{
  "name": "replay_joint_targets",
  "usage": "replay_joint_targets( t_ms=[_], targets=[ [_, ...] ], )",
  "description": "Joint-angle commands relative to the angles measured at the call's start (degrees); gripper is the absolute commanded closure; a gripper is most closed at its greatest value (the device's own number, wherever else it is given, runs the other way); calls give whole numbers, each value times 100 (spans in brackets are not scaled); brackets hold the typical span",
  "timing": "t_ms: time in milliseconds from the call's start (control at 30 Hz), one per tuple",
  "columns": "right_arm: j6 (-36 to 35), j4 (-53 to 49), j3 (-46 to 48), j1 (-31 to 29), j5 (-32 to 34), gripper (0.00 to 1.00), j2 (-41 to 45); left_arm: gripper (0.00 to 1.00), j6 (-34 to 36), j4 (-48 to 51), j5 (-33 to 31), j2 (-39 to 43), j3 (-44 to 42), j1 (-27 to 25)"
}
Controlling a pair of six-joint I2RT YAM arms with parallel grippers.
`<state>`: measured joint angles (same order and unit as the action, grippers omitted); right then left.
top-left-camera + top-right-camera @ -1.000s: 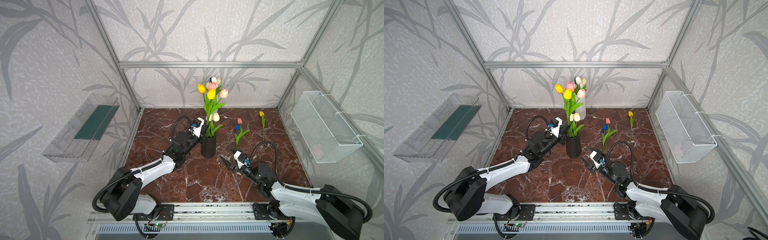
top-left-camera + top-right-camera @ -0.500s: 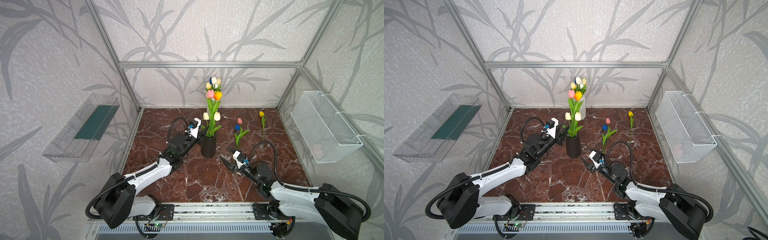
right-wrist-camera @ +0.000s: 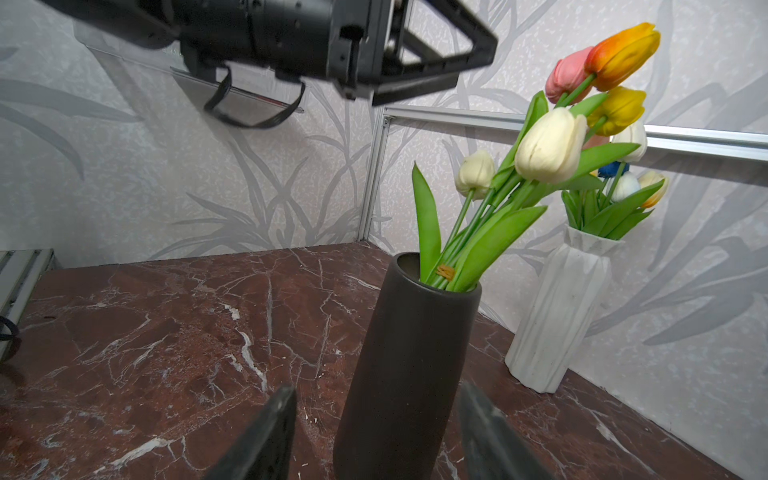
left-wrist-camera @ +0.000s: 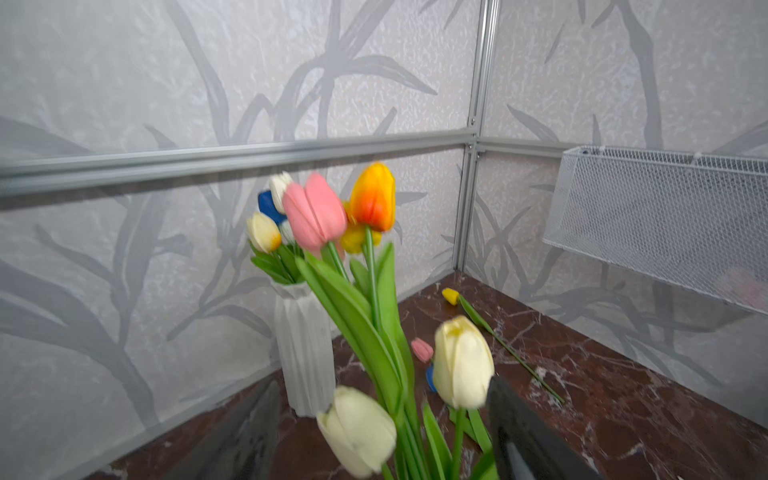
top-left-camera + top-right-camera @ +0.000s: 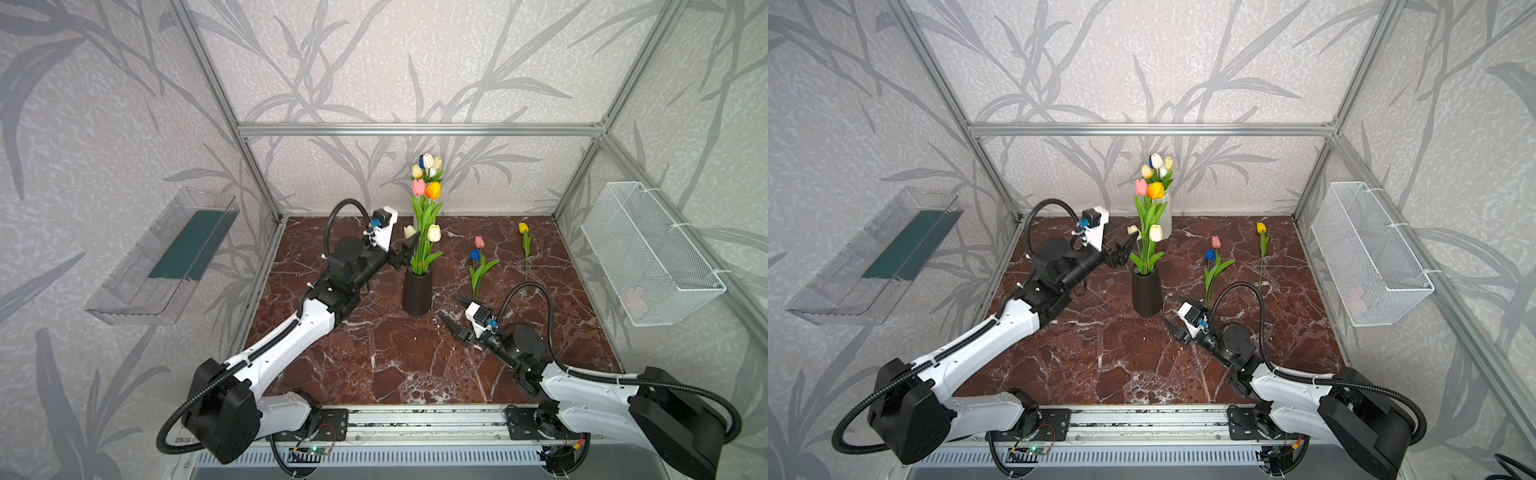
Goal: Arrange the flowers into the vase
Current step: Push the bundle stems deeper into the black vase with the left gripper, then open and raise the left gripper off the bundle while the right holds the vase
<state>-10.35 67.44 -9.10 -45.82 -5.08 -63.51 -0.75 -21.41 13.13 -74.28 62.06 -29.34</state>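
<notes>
The black vase (image 5: 417,293) (image 5: 1146,293) (image 3: 407,353) stands mid-table with a bunch of the flowers (image 5: 424,216) (image 5: 1148,220) (image 4: 374,332) (image 3: 548,145) in it: pink, orange, yellow and cream heads. My left gripper (image 5: 405,249) (image 5: 1125,253) (image 4: 382,436) is open just left of the bunch, its jaws wide on either side of the stems without pinching them. A pink and blue pair (image 5: 478,266) (image 5: 1214,266) and a yellow tulip (image 5: 524,245) (image 5: 1261,245) lie on the table to the right. My right gripper (image 5: 455,311) (image 5: 1172,309) (image 3: 380,415) is open, low, right of the vase and apart from it.
A white ribbed vase (image 5: 1166,218) (image 4: 305,353) (image 3: 557,316) with more tulips stands at the back wall behind the black one. A wire basket (image 5: 648,253) hangs on the right wall, a clear tray (image 5: 166,257) on the left wall.
My left gripper has opened and let go of the bunch, which has swung upright in the black vase. The right arm has not moved.
</notes>
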Motion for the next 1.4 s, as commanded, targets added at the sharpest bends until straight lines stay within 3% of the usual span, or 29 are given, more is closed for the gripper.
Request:
replay_joint_targets(
  t_ms=[0,67,267,600,900,1000,1233,1367],
  targets=[
    [-37,120,-67,-47,-55,37,-61,14,-140,1239,792,-482,839,218],
    [-58,112,-66,-56,-57,37,-58,7,-237,1686,1034,-847,1355,317],
    [-117,20,-83,-88,-63,37,-7,1,-215,2903,1631,-1773,2591,421],
    [-202,-69,-140,-159,-85,37,-56,2,-209,3345,1834,-2516,3190,429],
    [-345,-187,-201,-241,-28,37,-91,34,-61,2885,2018,-2513,3072,412],
    [-379,-204,-206,-255,-11,37,-122,37,-58,2728,2033,-2430,2966,418],
    [-433,-222,-224,-286,37,37,-168,61,-26,2475,2073,-2191,2728,412],
    [-453,-220,-232,-301,41,36,-196,63,-45,2371,2002,-2109,2639,412]
  ],
)
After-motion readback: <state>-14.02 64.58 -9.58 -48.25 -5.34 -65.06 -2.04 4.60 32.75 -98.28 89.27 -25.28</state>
